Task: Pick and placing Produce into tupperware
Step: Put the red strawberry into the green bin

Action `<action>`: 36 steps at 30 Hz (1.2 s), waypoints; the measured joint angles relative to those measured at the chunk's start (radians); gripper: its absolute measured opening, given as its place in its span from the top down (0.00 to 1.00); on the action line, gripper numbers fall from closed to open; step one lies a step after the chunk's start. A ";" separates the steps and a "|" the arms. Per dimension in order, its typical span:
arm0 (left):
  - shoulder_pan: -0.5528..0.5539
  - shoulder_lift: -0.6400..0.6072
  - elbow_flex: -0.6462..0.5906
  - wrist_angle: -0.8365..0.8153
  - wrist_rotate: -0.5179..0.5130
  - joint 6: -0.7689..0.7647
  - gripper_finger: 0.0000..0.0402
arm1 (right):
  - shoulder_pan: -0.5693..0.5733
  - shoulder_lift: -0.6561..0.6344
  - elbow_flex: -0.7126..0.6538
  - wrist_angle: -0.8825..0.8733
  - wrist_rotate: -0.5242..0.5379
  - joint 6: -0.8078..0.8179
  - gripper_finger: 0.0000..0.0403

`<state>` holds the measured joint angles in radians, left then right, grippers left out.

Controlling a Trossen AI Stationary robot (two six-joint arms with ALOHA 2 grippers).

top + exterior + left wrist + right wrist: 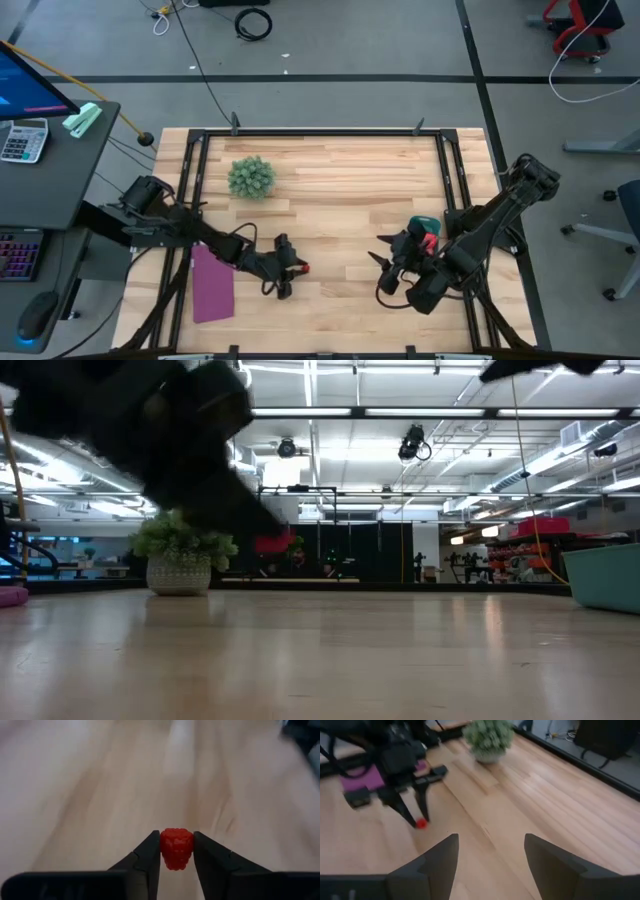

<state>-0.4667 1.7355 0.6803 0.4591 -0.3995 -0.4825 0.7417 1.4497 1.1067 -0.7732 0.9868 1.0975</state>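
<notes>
My left gripper [297, 268] is near the table's middle, shut on a small red raspberry-like piece of produce [176, 848]. The same piece shows as a red dot at the fingertips in the right wrist view [421, 823] and in the low view [272, 543]. The teal-blue tupperware [424, 222] stands on the table's right part, half hidden by the right arm, with something red [432, 241] at it. Its wall also shows in the low view [605, 575]. My right gripper [382, 252] hangs open beside the tub, facing the left gripper, its fingers [440, 862] empty. My left gripper pinches the red raspberry piece by its two sides [164, 847] between the two fingers, at their free ends. The fingers [410, 815] come from above, slanting down. The piece is lifted clear of the table.
A green spiky plant ball in a pale pot [251, 177] stands toward the far left. A flat purple mat [211, 283] lies near the left edge under the left arm. A black frame [320, 131] rims the table. Bare wood lies between the two grippers.
</notes>
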 joint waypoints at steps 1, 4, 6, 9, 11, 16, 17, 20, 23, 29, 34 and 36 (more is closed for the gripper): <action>0.007 0.000 0.028 0.001 -0.005 0.024 0.73 | 0.000 -0.005 0.020 0.000 0.003 -0.011 0.42; 0.036 0.000 0.116 0.002 -0.007 0.104 0.73 | 0.004 -0.019 0.087 0.001 0.010 -0.047 0.42; 0.060 0.000 0.179 0.002 -0.007 0.159 0.73 | 0.012 -0.021 0.132 0.003 0.019 -0.068 0.42; 0.103 0.014 0.279 0.007 -0.009 0.217 0.73 | 0.032 -0.021 0.180 0.005 0.038 -0.144 0.42; 0.129 0.039 0.344 0.001 -0.007 0.251 0.73 | 0.045 -0.021 0.195 0.006 0.041 -0.194 0.42; 0.183 0.204 0.541 0.001 0.071 0.314 0.73 | 0.086 -0.020 0.212 0.004 0.045 -0.286 0.42; 0.192 0.247 0.585 0.002 0.086 0.321 0.73 | 0.095 -0.020 0.216 0.003 0.054 -0.288 0.42; 0.215 0.374 0.706 -0.002 0.092 0.346 0.73 | 0.125 -0.024 0.234 0.004 0.083 -0.285 0.42; 0.245 0.487 0.825 -0.002 0.093 0.334 0.73 | 0.173 -0.025 0.245 0.003 0.088 -0.287 0.42; 0.300 0.681 1.088 -0.004 0.205 0.311 0.73 | 0.278 -0.042 0.245 -0.087 0.172 -0.209 0.42; 0.319 0.800 1.300 -0.028 0.297 0.311 0.73 | 0.327 -0.052 0.245 -0.312 0.264 0.030 0.42; 0.320 0.834 1.359 -0.060 0.311 0.311 0.73 | 0.332 -0.051 0.239 -0.376 0.261 0.125 0.42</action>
<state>-0.1471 2.5692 2.0390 0.3987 -0.0886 -0.1713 1.0734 1.3983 1.3453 -1.1491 1.2483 1.2221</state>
